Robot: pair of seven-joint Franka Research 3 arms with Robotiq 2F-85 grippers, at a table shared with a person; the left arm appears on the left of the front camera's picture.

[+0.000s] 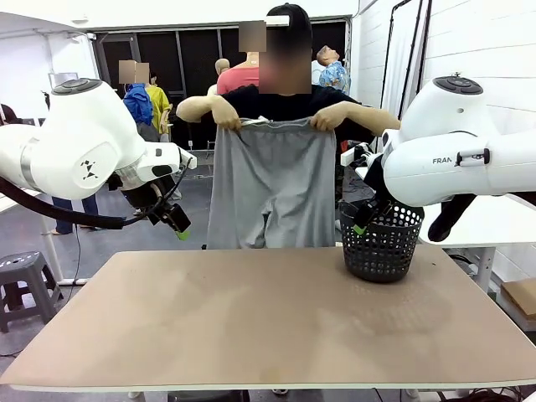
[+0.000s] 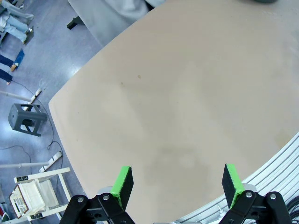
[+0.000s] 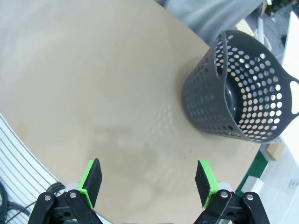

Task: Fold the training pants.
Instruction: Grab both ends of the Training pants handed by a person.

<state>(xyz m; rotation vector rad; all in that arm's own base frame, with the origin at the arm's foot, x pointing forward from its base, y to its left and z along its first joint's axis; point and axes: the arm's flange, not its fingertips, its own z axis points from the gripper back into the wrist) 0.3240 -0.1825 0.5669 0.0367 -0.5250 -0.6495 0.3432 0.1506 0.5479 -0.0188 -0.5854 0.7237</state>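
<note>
Training pants, place: the training pants point(image 1: 272, 188) are held up in the air by the person at the far side of the tabletop point(image 1: 251, 327), clear of its surface, hanging in front of the person's body.
Training pants, look: light grey soft cloth, spread flat toward the camera; the gathered waistband is on top, stretched level between the two hands. Below it the cloth falls nearly smooth with a few long soft creases and splits into two legs partway down. The leg ends are hidden behind the far edge of the tabletop.
Person's grip: one hand point(image 1: 224, 113) pinches one end of the waistband, the other hand point(image 1: 329, 115) the other end, both at chest height.
Left end effector: the left end effector point(image 1: 177, 226) point(image 2: 176, 179) hangs above the tabletop's left part, its green pads wide apart with nothing between them, well apart from the pants.
Right end effector: the right end effector point(image 1: 362, 222) point(image 3: 148, 179) hangs in front of the basket, pads spread wide and holding nothing.
Basket: a black mesh basket point(image 1: 381, 247) point(image 3: 243, 93) stands upright on the tabletop's far right part, beside the hanging pants.
Tabletop surface: plain beige, bare below both end effectors.
Beside the tabletop: a grey stool point(image 1: 25, 280) point(image 2: 27, 119) stands on the floor to the left.
</note>
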